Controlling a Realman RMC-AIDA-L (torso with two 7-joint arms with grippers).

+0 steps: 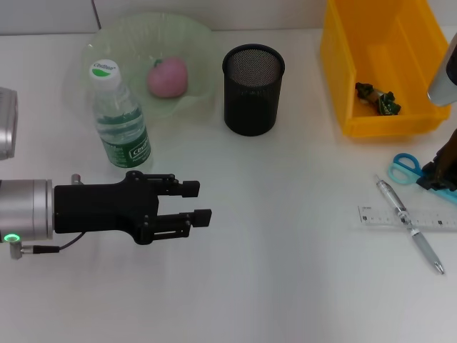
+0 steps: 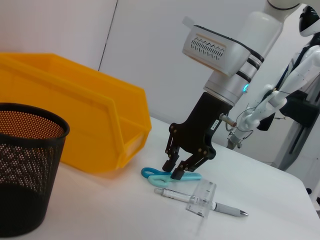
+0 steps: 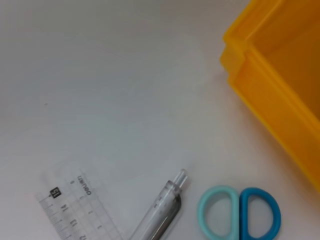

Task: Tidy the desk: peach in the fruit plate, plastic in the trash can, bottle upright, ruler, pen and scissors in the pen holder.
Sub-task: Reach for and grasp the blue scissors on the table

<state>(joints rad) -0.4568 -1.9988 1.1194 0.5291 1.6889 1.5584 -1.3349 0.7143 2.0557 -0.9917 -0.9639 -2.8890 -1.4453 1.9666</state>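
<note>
Nearest, left claw was held idle, parted and empty. Right claw was lowered, narrowly parted, over scissors; closing on them was judged next.

On the desk: one bottle, one peach in one plate, one mesh pen holder, one yellow bin with one plastic scrap inside. Also counted one pair of scissors, one pen, one clear ruler. Two grippers showed: left gripper, right gripper
</note>
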